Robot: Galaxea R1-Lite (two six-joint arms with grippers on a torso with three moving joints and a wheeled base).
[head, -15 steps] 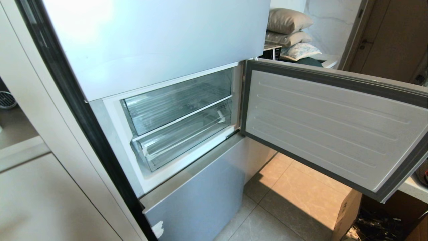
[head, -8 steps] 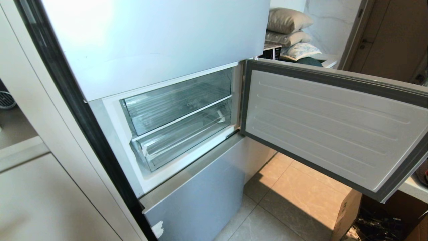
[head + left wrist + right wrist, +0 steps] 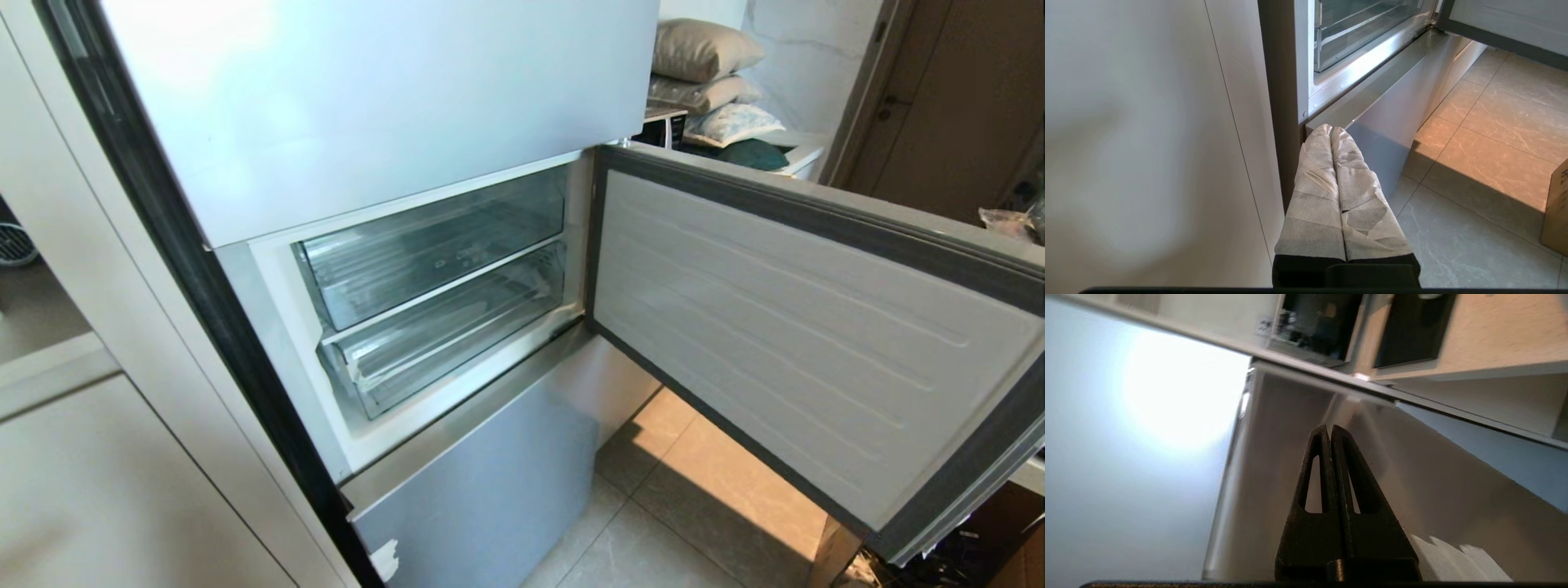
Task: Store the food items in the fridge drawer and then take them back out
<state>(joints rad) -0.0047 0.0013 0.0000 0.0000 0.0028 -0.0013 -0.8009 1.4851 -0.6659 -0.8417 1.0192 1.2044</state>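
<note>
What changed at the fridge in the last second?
The open fridge door swung: its outer edge now sits lower and further toward the left of the head view. The right gripper, shut and empty, is by the door's outer face. The two clear drawers stayed pushed in; the left gripper stayed shut, low beside the fridge.

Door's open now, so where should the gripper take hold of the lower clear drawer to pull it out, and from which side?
Grip the lower drawer by its thick clear front lip, near the middle, coming straight in from the open front. The lip juts out below the upper drawer, leaving an edge to hook from above. The open door hangs to the right, so probably avoid a right-side approach.
</note>
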